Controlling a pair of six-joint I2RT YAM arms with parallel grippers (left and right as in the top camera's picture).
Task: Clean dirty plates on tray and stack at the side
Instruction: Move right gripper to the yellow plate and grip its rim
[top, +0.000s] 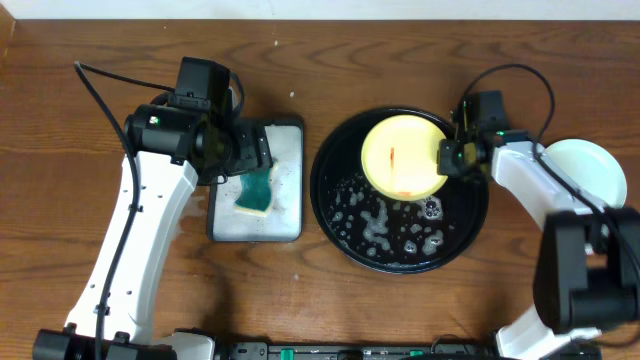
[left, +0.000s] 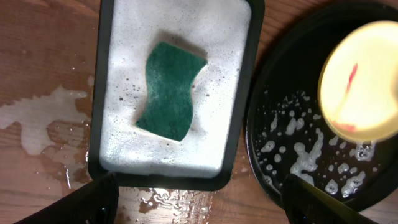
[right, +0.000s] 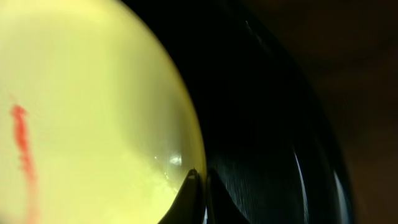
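Note:
A yellow plate (top: 400, 156) with red smears is held tilted above the round black tray (top: 345, 215), which holds foam patches. My right gripper (top: 447, 158) is shut on the plate's right rim; in the right wrist view the fingertips (right: 200, 177) pinch the yellow plate's edge (right: 93, 112) over the tray (right: 261, 124). My left gripper (left: 199, 202) is open and empty, above the sponge tray (left: 99, 93). The yellow plate (left: 364, 81) and black tray (left: 261, 155) also show in the left wrist view. A pale mint plate (top: 590, 170) lies at the far right.
A green sponge (top: 256, 190) lies in white foam in the rectangular sponge tray (top: 290, 225), left of the round tray; it also shows in the left wrist view (left: 171, 90). Water puddles wet the wood (left: 37, 118) beside the sponge tray.

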